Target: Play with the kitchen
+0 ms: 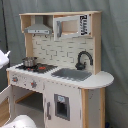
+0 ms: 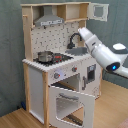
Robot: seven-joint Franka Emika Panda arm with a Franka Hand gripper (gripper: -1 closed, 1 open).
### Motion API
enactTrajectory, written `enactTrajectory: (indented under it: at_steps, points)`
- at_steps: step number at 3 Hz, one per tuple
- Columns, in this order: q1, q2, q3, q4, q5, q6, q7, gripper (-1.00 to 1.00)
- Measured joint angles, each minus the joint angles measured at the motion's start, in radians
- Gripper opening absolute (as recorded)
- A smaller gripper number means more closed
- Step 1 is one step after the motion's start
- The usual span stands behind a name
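While the arm is in front of the grey sink beside the black faucet, its claw is open. The kitchen stands on a wooden floor before a grey curtain, oven door hanging open, a small pot on the stovetop.

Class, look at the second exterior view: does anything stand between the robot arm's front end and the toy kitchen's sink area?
Nothing visible does. The white robot arm is in front of the black curved faucet over the grey sink of the white-and-wood toy kitchen; its end effector is visible there.
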Motion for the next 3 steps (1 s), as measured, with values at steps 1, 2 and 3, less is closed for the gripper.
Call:
enactTrajectory:
  at_steps: [1,2,3]
  points:
    - [0.036,0.002,0.042,-0.059,-0.061,0.03,-0.038,1.0]
    - [0.062,0.002,0.048,-0.127,-0.101,0.09,-0.103,1.0]
    - [0.087,0.002,0.044,-0.197,-0.13,0.17,-0.171,1.0]
